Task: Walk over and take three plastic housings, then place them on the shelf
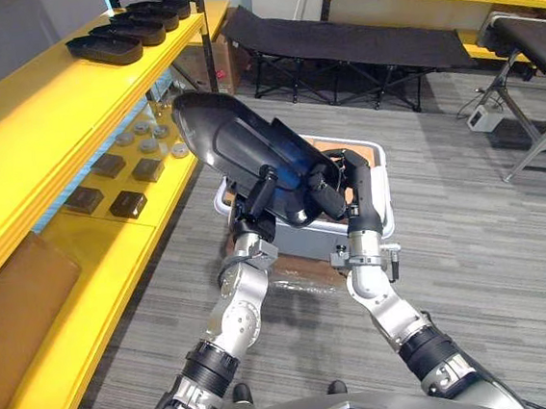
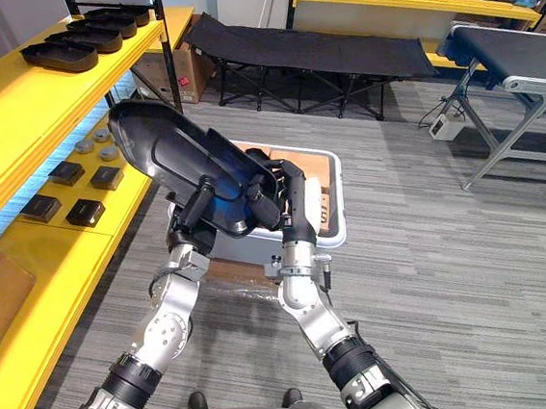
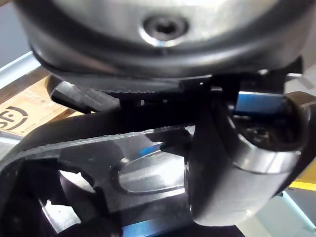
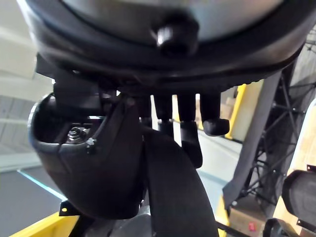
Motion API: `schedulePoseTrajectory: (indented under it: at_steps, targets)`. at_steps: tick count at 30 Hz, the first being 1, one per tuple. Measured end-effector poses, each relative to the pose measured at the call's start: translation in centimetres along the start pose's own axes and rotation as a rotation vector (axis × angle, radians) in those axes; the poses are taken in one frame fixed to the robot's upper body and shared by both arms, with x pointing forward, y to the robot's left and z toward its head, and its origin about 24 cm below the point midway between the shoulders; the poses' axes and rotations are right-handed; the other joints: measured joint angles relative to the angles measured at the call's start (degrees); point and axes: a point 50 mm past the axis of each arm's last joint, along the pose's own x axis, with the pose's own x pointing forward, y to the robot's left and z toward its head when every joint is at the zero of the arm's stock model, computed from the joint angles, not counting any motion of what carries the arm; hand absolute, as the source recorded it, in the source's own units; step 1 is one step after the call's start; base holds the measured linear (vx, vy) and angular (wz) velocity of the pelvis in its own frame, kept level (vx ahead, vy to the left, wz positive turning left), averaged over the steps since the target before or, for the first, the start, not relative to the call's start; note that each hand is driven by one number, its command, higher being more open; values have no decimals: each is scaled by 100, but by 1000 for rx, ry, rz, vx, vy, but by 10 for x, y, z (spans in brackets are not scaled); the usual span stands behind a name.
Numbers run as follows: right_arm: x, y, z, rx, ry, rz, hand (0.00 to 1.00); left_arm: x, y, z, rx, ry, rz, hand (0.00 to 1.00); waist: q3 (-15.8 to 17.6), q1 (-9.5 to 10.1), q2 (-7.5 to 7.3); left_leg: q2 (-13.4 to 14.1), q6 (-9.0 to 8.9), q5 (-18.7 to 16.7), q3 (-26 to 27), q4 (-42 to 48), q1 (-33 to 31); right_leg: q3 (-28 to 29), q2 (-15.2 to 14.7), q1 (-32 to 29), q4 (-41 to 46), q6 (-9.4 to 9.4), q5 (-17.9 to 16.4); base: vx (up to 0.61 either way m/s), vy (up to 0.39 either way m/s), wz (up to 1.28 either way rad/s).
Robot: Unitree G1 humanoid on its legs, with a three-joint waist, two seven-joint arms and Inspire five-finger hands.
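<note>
1. My left robot hand [image 1: 257,203] and right robot hand [image 1: 347,182] are both clamping the black plastic housing [image 1: 228,141], fingers curling round its lower end.
2. Housing is tilting up over the grey bin [image 2: 336,198], beside the yellow shelf [image 1: 41,111].

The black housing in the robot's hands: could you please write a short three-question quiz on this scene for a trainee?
1. True or false: the black housing lies on the floor.
2. What holds it? A. the left hand alone; B. the right hand alone; C. both hands.
3. Fill in: more housings lie on the top level of the ____ shelf.
Key: 1. False: it is held up in the air, near the grey bin. 2. C. 3. Yellow.
</note>
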Motion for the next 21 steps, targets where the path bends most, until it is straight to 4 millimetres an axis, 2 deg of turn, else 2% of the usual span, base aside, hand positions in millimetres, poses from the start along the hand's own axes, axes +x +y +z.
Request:
schedulePoseTrajectory:
  at_steps: [3, 4, 14, 18, 21]
  targets:
    - [-3, 3, 2, 20, 2, -7, 0, 0, -1, 2, 2, -22, 2, 0, -1, -5, -3, 0, -1, -1, 1, 0, 0, 1, 0, -1, 0, 0, 0, 0, 0, 0]
    - [-4, 3, 2, 24, 1, -10, 100, 0, -1, 2, 15, -29, -2, 0, 0, -5, -4, 0, -1, -2, 1, -1, 0, 1, 0, -2, 0, 0, -1, 0, 0, 0]
    - [-24, 6, 2, 184, 55, 27, 100, -2, -6, 9, 170, -147, 18, 0, -25, -19, -88, 2, -5, -6, 37, -1, 5, 11, 4, -12, 2, 0, -3, 0, 0, 0]
    - [-18, 4, 19, 303, 25, 37, 100, -8, -16, 21, 184, -262, 60, 0, -29, -28, -104, -1, -8, -8, 60, 0, 6, 15, 4, -21, 3, -1, -4, 0, 0, 0]
    - [-14, 3, 34, 384, -22, 66, 100, -14, -25, 39, 234, -383, 42, 0, -30, -42, -103, 2, -14, -12, 76, 0, 25, 24, 9, -11, 4, -5, -7, 0, 0, 0]
